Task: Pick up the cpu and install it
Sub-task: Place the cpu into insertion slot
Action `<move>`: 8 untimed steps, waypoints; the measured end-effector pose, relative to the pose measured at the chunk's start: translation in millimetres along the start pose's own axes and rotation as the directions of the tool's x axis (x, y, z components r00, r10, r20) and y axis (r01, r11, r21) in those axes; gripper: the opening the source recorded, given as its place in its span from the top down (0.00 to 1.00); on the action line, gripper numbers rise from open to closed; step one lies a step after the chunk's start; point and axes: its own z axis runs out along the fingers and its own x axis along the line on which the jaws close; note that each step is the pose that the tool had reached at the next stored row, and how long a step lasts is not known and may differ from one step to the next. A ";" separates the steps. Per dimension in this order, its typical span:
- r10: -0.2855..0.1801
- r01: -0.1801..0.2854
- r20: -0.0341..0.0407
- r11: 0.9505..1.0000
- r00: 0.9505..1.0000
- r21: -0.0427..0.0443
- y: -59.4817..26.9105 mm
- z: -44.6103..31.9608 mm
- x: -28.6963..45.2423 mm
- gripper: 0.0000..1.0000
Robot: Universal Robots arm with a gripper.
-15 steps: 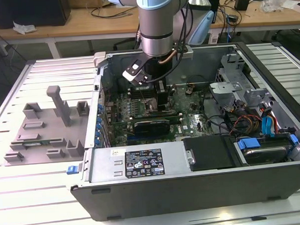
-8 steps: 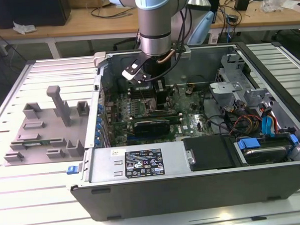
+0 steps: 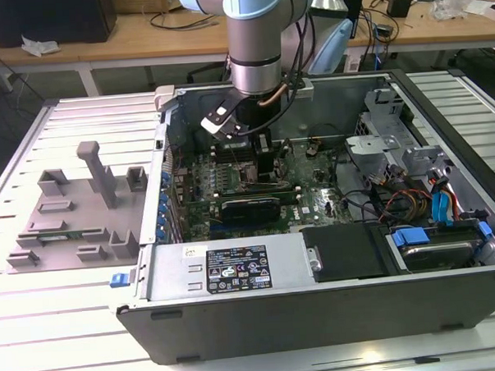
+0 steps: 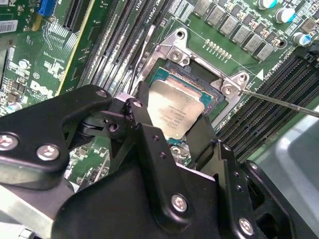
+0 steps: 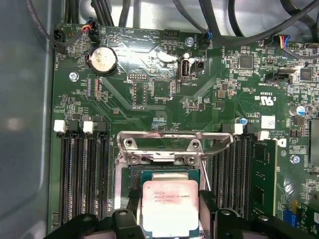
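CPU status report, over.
Gripper shut on cpu. Cpu at socket, seating unclear. Bracket open, nothing in the way.

Open computer case (image 3: 171,269) (grey tray (image 3: 75,223) beside)

Robotics lab, open computer case (image 3: 318,306) on slatted bench (image 3: 65,325), cable-strewn desks (image 3: 142,38) behind

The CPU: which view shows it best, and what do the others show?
The first wrist view: the CPU faces the camera squarely, silvery top plain, held in the gripper. The second wrist view shows the CPU slanted, partly behind the gripper. In the exterior view the gripper stands before it.
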 end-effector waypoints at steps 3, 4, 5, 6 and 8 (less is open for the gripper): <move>0.032 -0.032 -0.017 0.999 0.999 0.003 -0.2 6.6 1.9 0.45; 0.031 -0.031 -0.017 1.000 0.999 0.003 -0.3 7.0 1.9 0.45; 0.031 -0.031 -0.017 1.000 0.999 0.003 -0.3 7.1 1.9 0.45; 0.031 -0.031 -0.017 1.000 0.999 0.003 -0.2 7.2 2.0 0.45; 0.031 -0.031 -0.017 1.000 0.999 0.003 -0.2 7.2 2.0 0.45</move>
